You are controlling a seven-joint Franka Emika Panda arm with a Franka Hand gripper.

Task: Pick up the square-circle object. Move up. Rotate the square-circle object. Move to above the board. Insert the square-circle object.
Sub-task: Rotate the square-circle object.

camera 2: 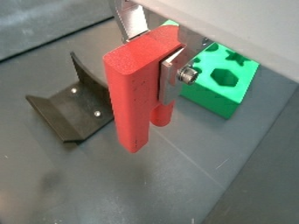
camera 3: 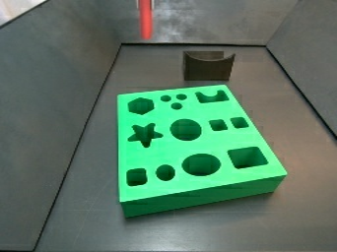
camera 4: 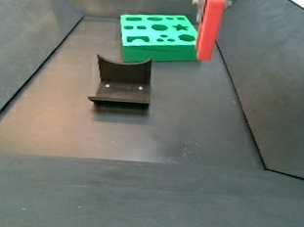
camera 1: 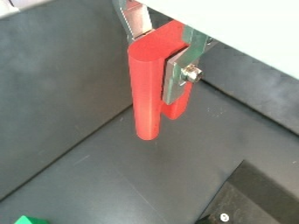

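The square-circle object (camera 1: 147, 87), a slim red peg, hangs upright in the air with my gripper (camera 1: 158, 52) shut on its upper part. Both wrist views show a silver finger (camera 2: 173, 77) pressed flat on each side of the peg (camera 2: 131, 96). In a side view the peg (camera 4: 211, 26) hangs near the right end of the green board (camera 4: 160, 36), well above the floor. From the opposite side the peg (camera 3: 145, 18) shows at the far back, beyond the board (camera 3: 198, 148). The board's cut-out holes are all empty. The gripper body is cut off in both side views.
The dark fixture (camera 4: 122, 82) stands on the floor apart from the board, also seen behind the board (camera 3: 207, 64) and below the peg (camera 2: 73, 103). Sloped dark walls (camera 4: 268, 84) enclose the floor on all sides.
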